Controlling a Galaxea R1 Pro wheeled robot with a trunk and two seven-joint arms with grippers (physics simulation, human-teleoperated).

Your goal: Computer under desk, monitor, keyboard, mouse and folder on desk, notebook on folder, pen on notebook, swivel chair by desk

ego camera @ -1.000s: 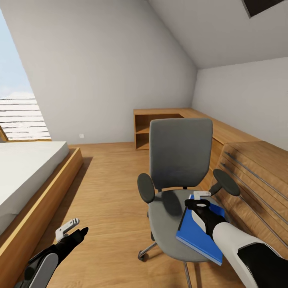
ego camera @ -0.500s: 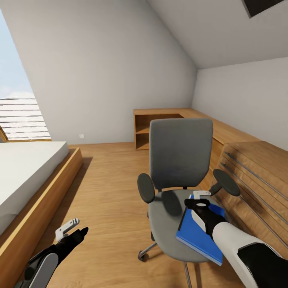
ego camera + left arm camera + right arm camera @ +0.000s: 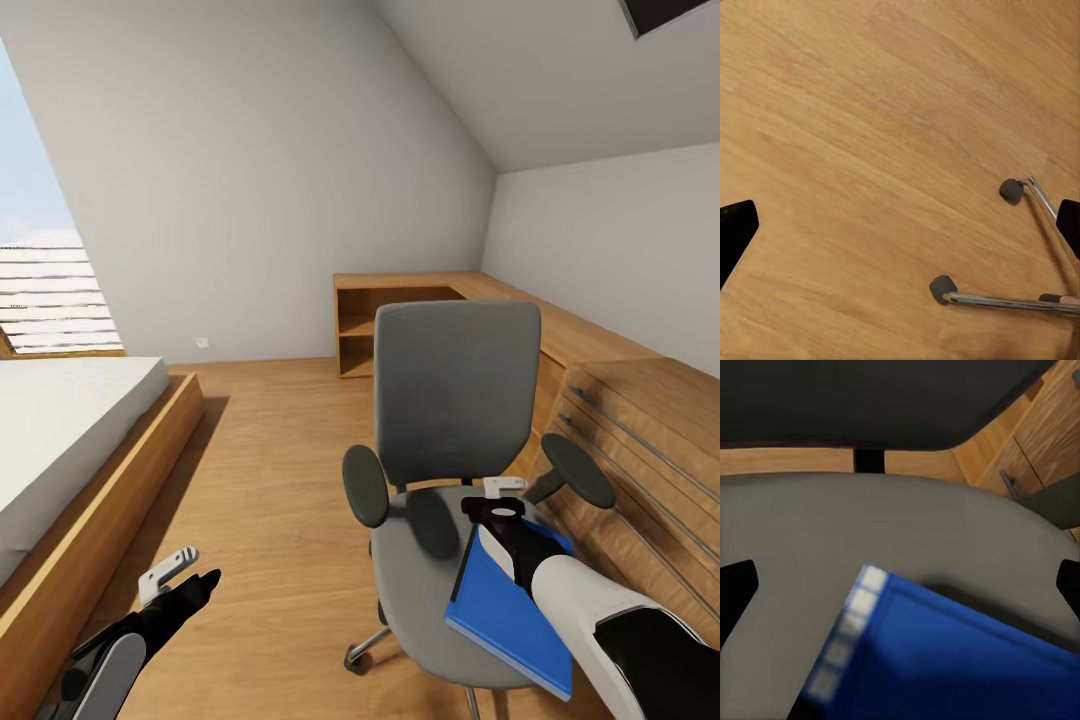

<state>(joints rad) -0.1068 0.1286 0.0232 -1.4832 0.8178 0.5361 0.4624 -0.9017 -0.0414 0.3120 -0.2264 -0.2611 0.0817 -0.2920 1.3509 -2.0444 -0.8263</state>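
Your right gripper (image 3: 505, 497) sits over the far end of the folder (image 3: 505, 600), above the seat of the swivel chair (image 3: 455, 400). In the right wrist view its two dark fingertips (image 3: 736, 585) stand wide apart at the edges of the frame, with the folder (image 3: 945, 660) between them and nearer the camera; whether the fingers actually grip the folder cannot be told. The folder is bright blue and tilted, its near corner hanging past the front edge of the grey seat (image 3: 817, 525) on the side nearer the wooden chest (image 3: 650, 440).

Your left gripper (image 3: 180, 575) hangs low over the wooden floor (image 3: 270, 480), well apart from the chair, with one white finger and one dark finger spread and nothing between them. The left wrist view looks straight down on floorboards (image 3: 870, 150), with two chrome legs and casters of the chair base (image 3: 1005, 300) near one fingertip.

The swivel chair faces you, its black armrests to either side of the seat, its back upright. Beside it, on your right, stands the light wooden chest with bar handles. Behind the chair a low wooden shelf unit (image 3: 390, 320) runs along the wall. A bed (image 3: 70, 430) in a wooden frame lies to your left, under a slanted window (image 3: 45, 270).
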